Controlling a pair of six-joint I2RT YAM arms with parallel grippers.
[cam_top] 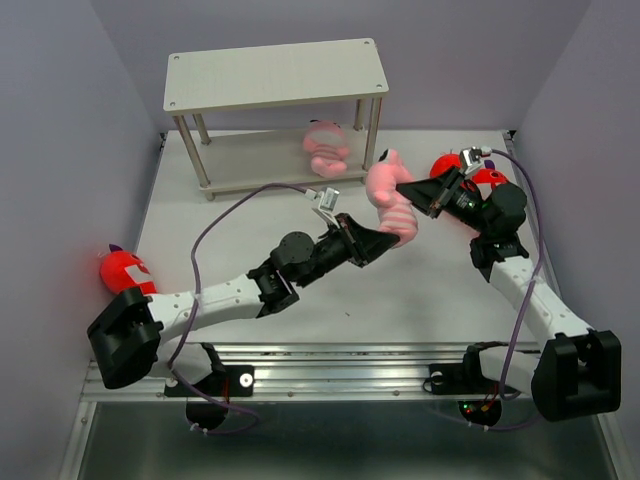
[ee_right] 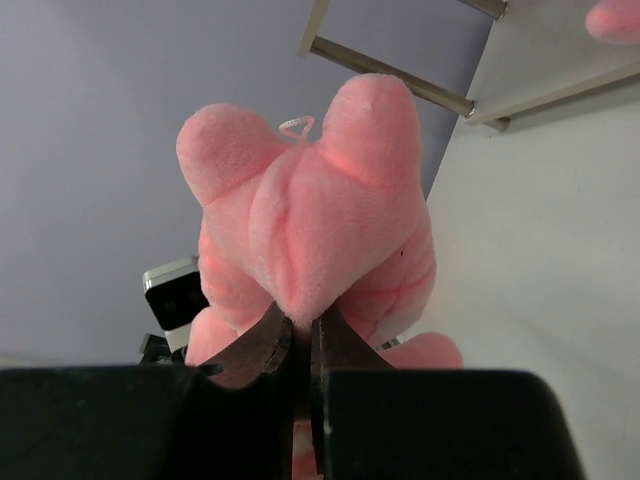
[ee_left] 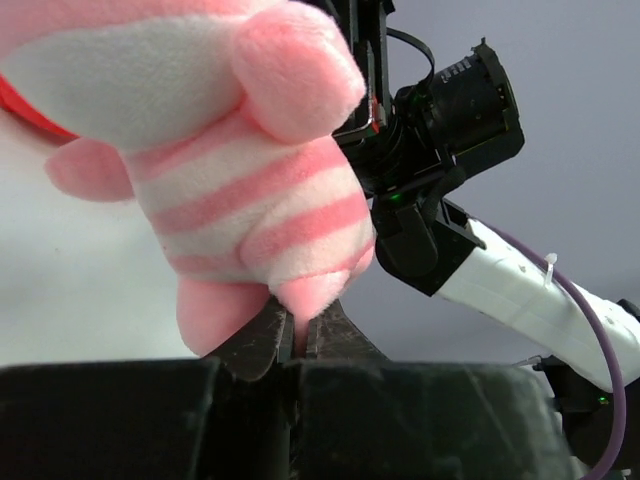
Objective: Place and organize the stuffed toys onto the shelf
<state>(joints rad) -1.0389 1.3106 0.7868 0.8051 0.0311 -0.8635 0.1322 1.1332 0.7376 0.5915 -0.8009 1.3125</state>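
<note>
**Item 1, nearest.** Red shark [cam_top: 124, 270], lying on the table [cam_top: 440, 300] at the far left edge, beside the left arm's base. Not yet shelved.

**Item 2.** Left gripper [cam_top: 384, 236], at mid-table. The jaws are pressed together on a small fold of plush at the bottom end of the striped pink toy [cam_top: 390, 203]. The left wrist view shows the pinch [ee_left: 295, 335] on the toy's lower tip [ee_left: 250, 200].

**Item 3.** Striped pink toy, strung between both grippers and seemingly lifted off the table, in front of the shelf's right end.

**Item 4.** Right gripper [cam_top: 409, 190], jaws pinched on the same toy's head end. The right wrist view shows the nip [ee_right: 300, 325] just under the two rounded lobes [ee_right: 310, 230].

**Item 5.** Red plush [cam_top: 452, 163], behind the right arm. Whether it is one shark or two cannot be told.

**Item 6, farthest.** Shelf [cam_top: 275, 75], with nothing on the top board. A second pink toy [cam_top: 326, 148] lies on the lower board [cam_top: 250, 160], towards its right.

**Step in hand (judged).** A two-handed hold or hand-over of the striped toy, partway through the task, with only one toy visibly shelved.

**Next move (judged).** One gripper should let go so the other can carry the toy. It must clear the shelf's front legs and be set beside its twin or on the top board. The pinch is thin and may slip.
</note>
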